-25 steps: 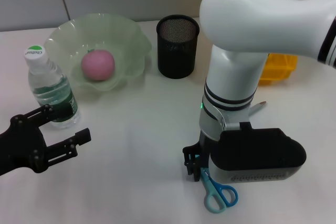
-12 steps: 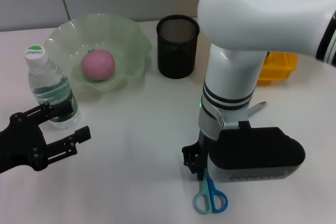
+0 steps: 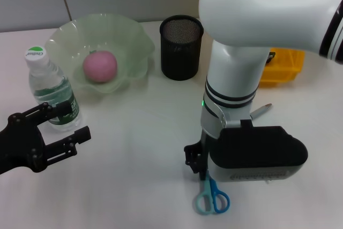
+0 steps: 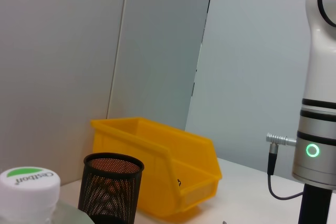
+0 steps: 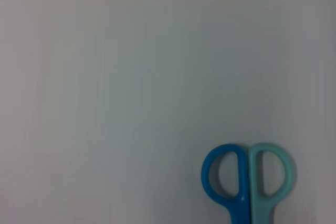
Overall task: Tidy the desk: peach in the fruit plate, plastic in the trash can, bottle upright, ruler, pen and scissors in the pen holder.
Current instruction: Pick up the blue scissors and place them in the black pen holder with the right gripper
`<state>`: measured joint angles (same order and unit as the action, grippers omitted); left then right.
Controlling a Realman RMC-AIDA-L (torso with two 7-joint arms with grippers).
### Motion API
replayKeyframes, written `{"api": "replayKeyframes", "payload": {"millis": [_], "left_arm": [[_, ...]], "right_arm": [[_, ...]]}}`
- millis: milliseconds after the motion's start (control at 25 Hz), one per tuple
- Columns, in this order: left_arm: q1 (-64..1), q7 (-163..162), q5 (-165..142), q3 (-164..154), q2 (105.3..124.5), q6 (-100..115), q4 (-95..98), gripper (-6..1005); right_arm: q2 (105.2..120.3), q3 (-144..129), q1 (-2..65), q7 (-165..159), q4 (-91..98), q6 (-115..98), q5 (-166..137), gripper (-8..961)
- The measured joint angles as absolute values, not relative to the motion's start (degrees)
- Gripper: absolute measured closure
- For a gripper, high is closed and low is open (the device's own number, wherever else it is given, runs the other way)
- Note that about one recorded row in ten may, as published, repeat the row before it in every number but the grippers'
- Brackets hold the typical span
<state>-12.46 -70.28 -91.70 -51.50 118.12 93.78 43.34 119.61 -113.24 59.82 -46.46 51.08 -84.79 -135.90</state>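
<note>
The right gripper (image 3: 199, 165) is pressing down low over the white desk (image 3: 139, 154), and it is gripping the scissors (image 3: 211, 197) by the blade end, with its dark fingers closed around them. The two handle loops, one blue and one pale teal, are lying shut together on the desk, sticking out toward the near edge from under the gripper's black housing. The wrist camera on that arm is showing the same loops (image 5: 248, 174) side by side and touching, flat on the bare surface.

Off to the left, the left gripper (image 3: 53, 127) is hovering above the desk with its fingers spread apart and nothing between them, just in front of the water bottle (image 3: 51, 90), which is standing upright with its white cap on.

Behind the bottle, the peach (image 3: 99, 66) is sitting in the pale green fruit plate (image 3: 134, 38). The black mesh pen holder (image 3: 181, 47) is standing just beside the plate, well apart from the scissors. A yellow bin (image 3: 284, 65) is showing behind the right arm, and a pen (image 3: 261, 110) is peeking out beside that arm, lying on the desk
</note>
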Motion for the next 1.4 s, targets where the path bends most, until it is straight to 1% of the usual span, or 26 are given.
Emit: {"api": "replayKeyframes", "payload": {"millis": [600,1000,1040,1120,1240,1400], "left_arm": [[-12.43,-70.23,-91.66,-50.03,118.16,93.78,43.15,249],[-12.56,-69.85,-91.88,-49.94,118.11,93.47,41.81,250],[-12.58,-69.81,-92.04,-49.55,118.06,93.43,41.66,250],[-12.59,-69.80,-92.14,-49.35,118.04,93.42,41.66,251],[-12.62,-69.78,-92.15,-49.33,118.03,93.16,41.66,251],[-12.70,-69.72,-92.15,-49.30,118.03,92.95,41.66,252]], "right_arm": [[119.50,-104.98,54.05,-53.32,59.26,-85.74,-136.96,742],[119.61,-96.93,47.88,-60.63,69.06,-92.20,-134.86,740],[119.48,-95.00,46.13,-61.76,71.11,-93.19,-133.02,740],[119.39,-94.13,45.13,-62.00,72.13,-93.51,-132.03,740],[119.28,-90.25,40.51,-62.62,75.62,-94.02,-128.04,740],[119.27,-87.03,38.01,-63.88,76.41,-94.53,-125.17,739]]}}
